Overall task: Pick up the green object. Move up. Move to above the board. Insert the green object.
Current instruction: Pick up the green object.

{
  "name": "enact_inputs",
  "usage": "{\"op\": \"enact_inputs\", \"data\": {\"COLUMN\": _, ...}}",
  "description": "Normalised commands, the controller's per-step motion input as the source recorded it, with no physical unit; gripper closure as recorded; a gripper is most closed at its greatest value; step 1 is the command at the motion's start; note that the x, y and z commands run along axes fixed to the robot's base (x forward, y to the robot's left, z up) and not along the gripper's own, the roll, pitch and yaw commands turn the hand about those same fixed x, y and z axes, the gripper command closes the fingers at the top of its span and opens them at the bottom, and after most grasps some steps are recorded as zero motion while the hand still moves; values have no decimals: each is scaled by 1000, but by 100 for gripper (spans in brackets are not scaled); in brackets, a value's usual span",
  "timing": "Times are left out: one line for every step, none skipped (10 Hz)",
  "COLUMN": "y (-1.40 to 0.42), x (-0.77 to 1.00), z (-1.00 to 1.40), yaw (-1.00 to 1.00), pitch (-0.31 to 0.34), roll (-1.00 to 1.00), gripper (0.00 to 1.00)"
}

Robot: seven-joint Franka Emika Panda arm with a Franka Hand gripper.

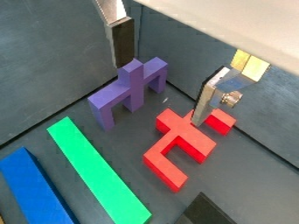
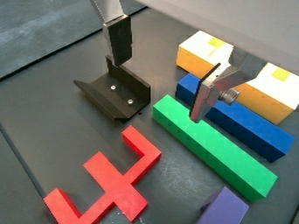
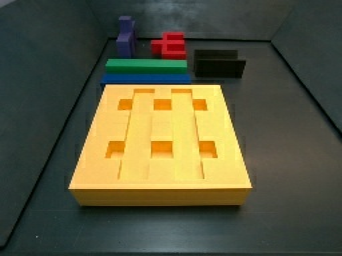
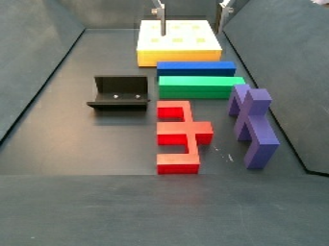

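The green object (image 2: 211,144) is a long flat bar lying on the floor next to the blue bar (image 2: 239,121). It also shows in a wrist view (image 1: 100,171) and in both side views (image 3: 147,65) (image 4: 202,86). The board (image 3: 134,120) is a big orange-yellow block with six square holes, just beyond the blue bar (image 4: 148,43). My gripper (image 2: 158,87) hangs well above the floor, open and empty, with one finger (image 2: 205,98) in line with the green bar's end. Only its fingertips show at the upper edge of a side view (image 4: 193,10).
A red piece (image 4: 180,135) and a purple piece (image 4: 253,125) lie on the floor on the green bar's other side from the board. The dark fixture (image 4: 118,93) stands beside the green bar's end. Grey walls enclose the floor.
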Motion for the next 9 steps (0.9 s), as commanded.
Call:
{"op": "enact_inputs", "data": {"y": 0, "x": 0, "z": 0, "yaw": 0, "pitch": 0, "roll": -24, "gripper": 0}}
{"op": "enact_inputs", "data": {"y": 0, "x": -20, "z": 0, "yaw": 0, "pitch": 0, "roll": 0, "gripper": 0}}
{"op": "enact_inputs", "data": {"y": -180, "x": -334, "z": -180, "yaw": -669, "pitch": -99, "roll": -36, "gripper": 0}}
{"op": "enact_inputs", "data": {"y": -23, "x": 0, "z": -331, "yaw": -1000, "pitch": -96, "roll": -64, "gripper": 0}}
{"op": "enact_inputs", "data": {"y": -20, "x": 0, "z": -351, "yaw": -1000, "pitch": -113, "roll": -61, "gripper": 0}}
{"op": "enact_inputs", "data": {"y": -20, "x": 0, "z": -349, "yaw": -1000, "pitch": -114, "roll": -60, "gripper": 0}}
{"op": "enact_inputs", "data": {"y": -20, "x": 0, "z": -349, "yaw": -1000, "pitch": -114, "roll": -57, "gripper": 0}}
{"op": "enact_inputs", "data": {"y": -20, "x": 0, "z": -349, "yaw": -1000, "pitch": -110, "roll": -53, "gripper": 0}}
{"op": "enact_inputs", "data": {"y": 0, "x": 0, "z": -380, "yaw": -1000, "pitch": -24, "roll": -16, "gripper": 0}}
